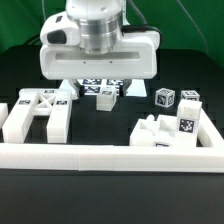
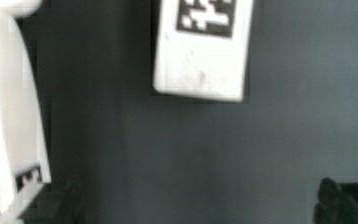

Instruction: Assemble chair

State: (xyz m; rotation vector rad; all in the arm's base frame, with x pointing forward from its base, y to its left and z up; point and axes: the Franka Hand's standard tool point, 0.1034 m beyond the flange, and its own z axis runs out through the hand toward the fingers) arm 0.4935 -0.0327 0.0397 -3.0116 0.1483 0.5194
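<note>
Chair parts (image 1: 40,120), white and tagged, lie unjoined on the black table (image 1: 110,128); none is held.

(a) Arm (image 1: 98,35). From my remote station I see its white wrist housing fill the upper middle of the exterior view, hanging over the far side of the table.

(b) Border rail (image 1: 100,157). It runs along the near edge and turns up the exterior view's right side.

(c) H-shaped frame (image 1: 35,112). The largest part lies flat at the exterior view's left, with tags on its far end.

(d) Blocky part (image 1: 160,133). It sits inside the rail's corner at the exterior view's right and carries one tag.

(e) Marker board (image 1: 72,88). A strip with several black-and-white tags shows, the rest hidden behind the wrist housing.

(f) Four small blocks. One tagged block (image 1: 105,95) rests just below the housing; two cubes (image 1: 165,98) and a taller block (image 1: 188,100) stand near each other farther to the exterior view's right.

(g) Gripper (image 2: 190,198). In the wrist view its fingers (image 2: 34,190) stand wide apart with only bare table between them. A tagged white slab (image 2: 202,50) lies ahead, well apart from them. A white edge (image 2: 2,110) runs beside one finger; I cannot tell what it belongs to.
</note>
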